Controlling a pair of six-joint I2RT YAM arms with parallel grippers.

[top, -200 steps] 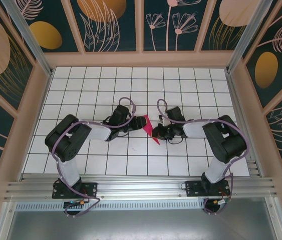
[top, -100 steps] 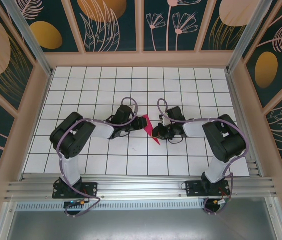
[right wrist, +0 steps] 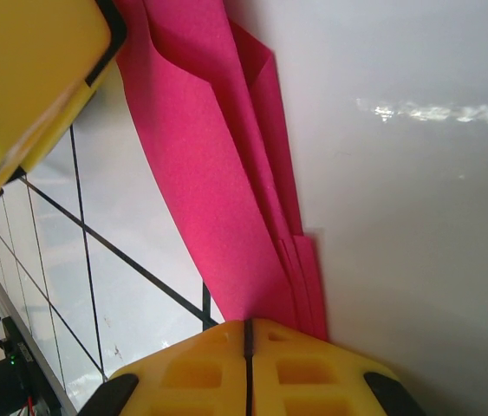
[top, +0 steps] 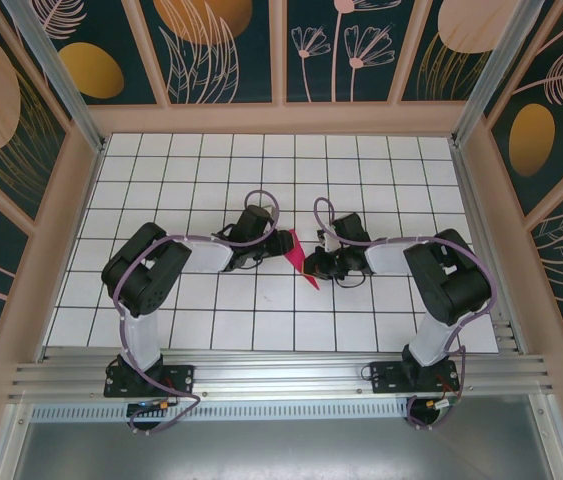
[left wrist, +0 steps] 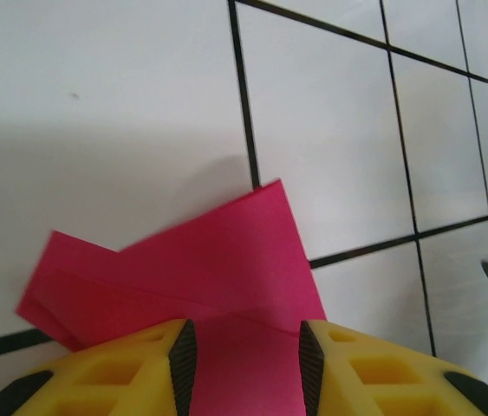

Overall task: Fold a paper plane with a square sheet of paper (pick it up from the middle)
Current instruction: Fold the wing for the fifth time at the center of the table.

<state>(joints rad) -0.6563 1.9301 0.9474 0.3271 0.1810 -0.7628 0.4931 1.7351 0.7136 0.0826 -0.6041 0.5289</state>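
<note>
The square sheet of paper [top: 297,258] is magenta-pink and folded into a narrow, pointed, layered shape. It lies on the white grid table between the two arms, point toward the near edge. My left gripper [top: 274,249] is at its wide far end. In the left wrist view the left gripper [left wrist: 246,364] is open, its black pads [left wrist: 183,364] apart over the flat paper [left wrist: 217,260]. My right gripper [right wrist: 248,334] is shut, and the paper's layered edges [right wrist: 226,182] run under its fingertips. From above, the right gripper [top: 315,266] sits at the paper's right side.
The white grid table [top: 261,170] is walled by a wooden frame with patterned panels [top: 281,40]. An aluminium rail [top: 281,375] carrying both arm bases runs along the near edge. My left gripper's yellow finger [right wrist: 27,78] shows beside the paper's far end.
My left arm has shifted a little to the right, bringing its gripper closer over the paper's wide end. The right arm and the paper have stayed put.
</note>
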